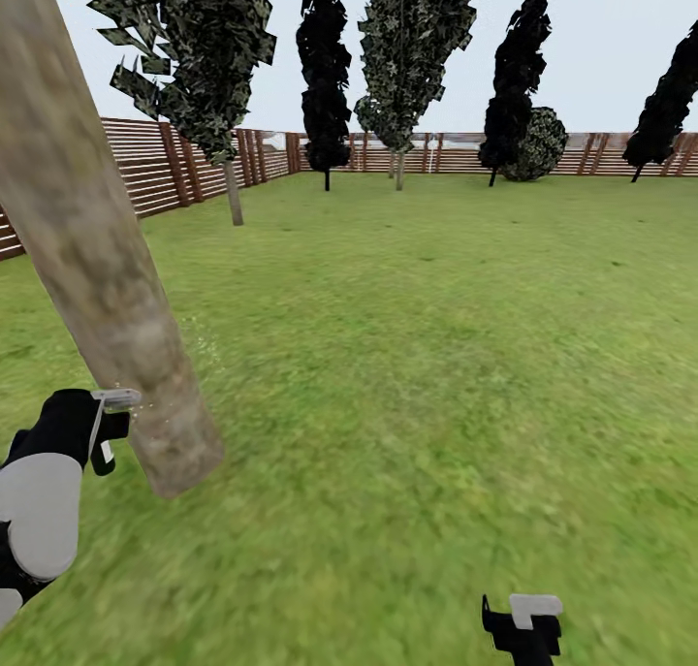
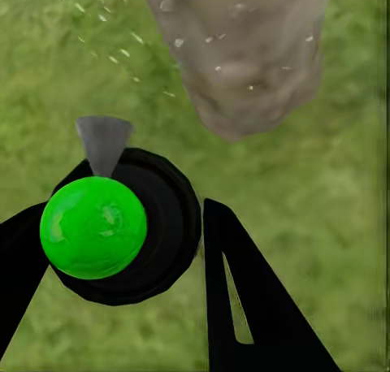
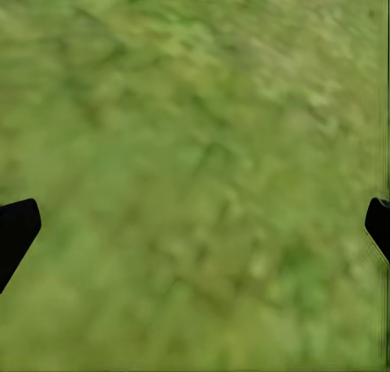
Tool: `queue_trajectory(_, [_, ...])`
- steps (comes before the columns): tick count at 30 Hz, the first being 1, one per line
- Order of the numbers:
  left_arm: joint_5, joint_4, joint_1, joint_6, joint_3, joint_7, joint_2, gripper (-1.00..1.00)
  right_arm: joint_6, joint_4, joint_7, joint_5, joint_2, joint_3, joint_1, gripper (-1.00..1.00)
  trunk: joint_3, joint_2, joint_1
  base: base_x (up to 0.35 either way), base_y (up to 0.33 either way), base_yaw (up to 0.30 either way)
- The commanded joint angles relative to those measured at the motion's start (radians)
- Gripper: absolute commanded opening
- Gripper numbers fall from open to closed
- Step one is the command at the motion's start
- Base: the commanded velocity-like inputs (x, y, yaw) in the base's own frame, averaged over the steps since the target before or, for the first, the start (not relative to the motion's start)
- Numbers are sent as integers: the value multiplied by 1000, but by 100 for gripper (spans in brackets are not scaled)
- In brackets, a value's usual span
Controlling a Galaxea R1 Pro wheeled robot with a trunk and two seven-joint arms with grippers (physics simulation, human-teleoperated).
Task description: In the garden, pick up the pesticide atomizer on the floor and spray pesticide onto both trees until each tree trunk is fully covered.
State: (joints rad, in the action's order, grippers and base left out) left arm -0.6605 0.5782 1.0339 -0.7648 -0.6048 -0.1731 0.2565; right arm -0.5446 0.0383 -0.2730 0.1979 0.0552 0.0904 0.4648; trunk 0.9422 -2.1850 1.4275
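Now spraying: left end effector [image 2: 122,250] pinches the pesticide atomizer [image 2: 95,226].
Nozzle faces the tree trunk [image 1: 107,288], lower left of frame; right end effector [image 3: 195,226] spread.

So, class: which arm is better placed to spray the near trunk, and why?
Left. The left gripper holds the atomizer, its nozzle toward the trunk. The right gripper hangs open over grass.

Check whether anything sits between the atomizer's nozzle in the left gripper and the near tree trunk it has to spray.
Nothing visible does. The left gripper holds the pesticide atomizer with its grey nozzle aimed toward the tree trunk; between them lie only lawn and pale spray flecks.
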Motion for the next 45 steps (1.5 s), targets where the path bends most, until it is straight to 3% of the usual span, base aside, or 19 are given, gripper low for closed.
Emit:
queue_trajectory(1, [0, 0, 0, 0, -1, 0, 0, -100, 0, 0, 0, 0, 0, 0, 0, 100, 0, 0, 0, 11, -272, 0])
queue_trajectory(9, [0, 0, 0, -1, -4, 0, 1, -100, 0, 0, 0, 0, 0, 0, 0, 100, 0, 0, 0, 7, -276, 9])
queue_trajectory(21, [0, -12, -5, 4, -8, 1, -4, -100, 0, 1, 0, 0, 0, 0, 0, 100, 0, 0, 0, 76, -239, 208])
queue_trajectory(25, [2, -16, -102, 26, -12, 6, -3, -100, 0, 0, 0, 0, 0, 0, 0, 100, 0, 0, 0, -44, -38, 4])
queue_trajectory(27, [3, -18, -136, 58, -13, 15, -41, -100, 0, 0, 0, 0, 1, 0, 0, 100, 0, 0, 0, -1, -1, 0])
queue_trajectory(28, [1, -18, -137, 60, -16, 16, -45, -100, 0, 0, 0, 0, 1, 0, 0, 100, 0, 0, 0, 0, 0, 0])
queue_trajectory(31, [1, -7, -189, 111, -77, 15, -28, -100, 0, 0, 0, 0, 0, 0, 0, 100, 0, 0, 0, 0, 0, 0])
queue_trajectory(34, [2, -1, -197, 136, -91, 16, -36, -100, 0, 0, 0, 0, 0, 0, 0, 100, 0, 0, 0, 217, -103, 0])
queue_trajectory(45, [4, 12, -198, 144, -94, 17, -38, -100, -1, 2, 0, 0, -1, -1, 0, 100, 0, 0, 0, 274, -146, 143])
